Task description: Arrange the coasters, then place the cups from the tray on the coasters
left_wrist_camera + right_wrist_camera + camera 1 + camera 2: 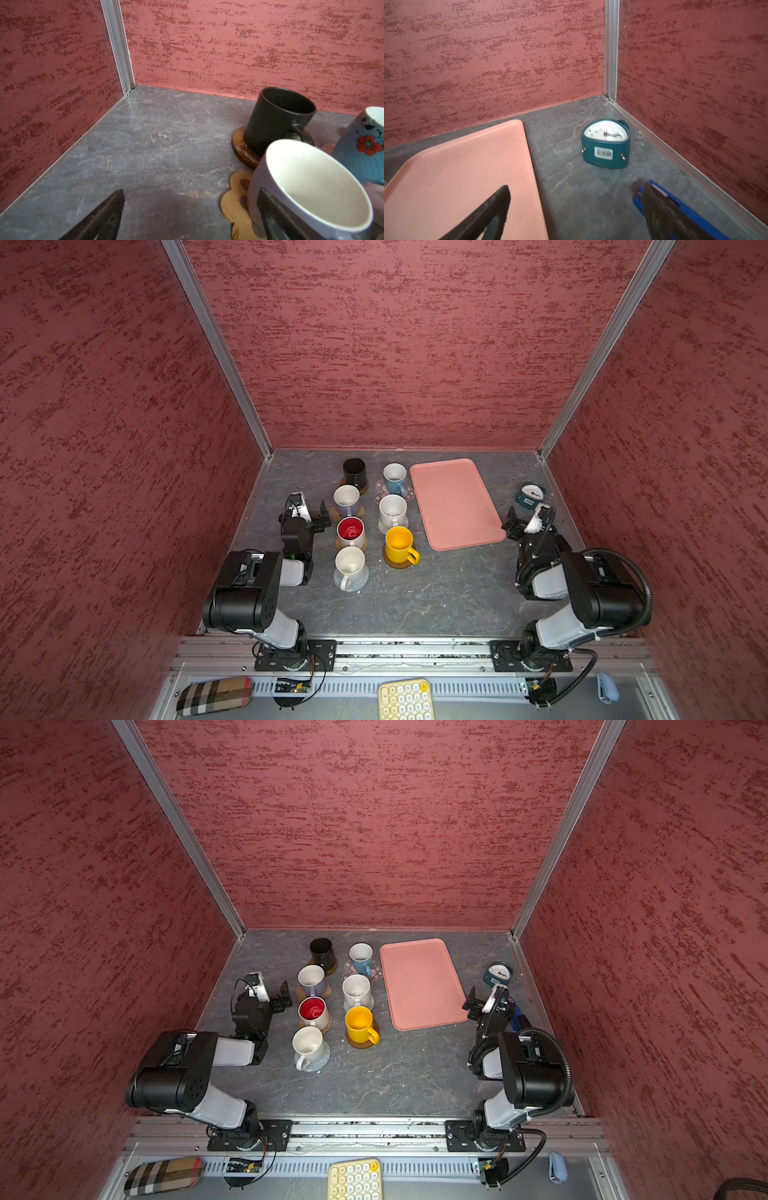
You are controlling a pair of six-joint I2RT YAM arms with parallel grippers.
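Your grey marbled table [415, 605] sits boxed by red walls [395, 344] on three sides, open across the lower middle. Seven cups [350, 531] stand on coasters [390, 562] centre left, the pink tray [455, 506] just right of them. Your left gripper [191, 199] and right gripper [576, 191] gape wide, holding nothing.

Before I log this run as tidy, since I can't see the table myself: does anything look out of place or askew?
Only the clock, near the right wall: it lies on its back, dial up, rather than standing. The cups stand upright on coasters and the tray is bare.
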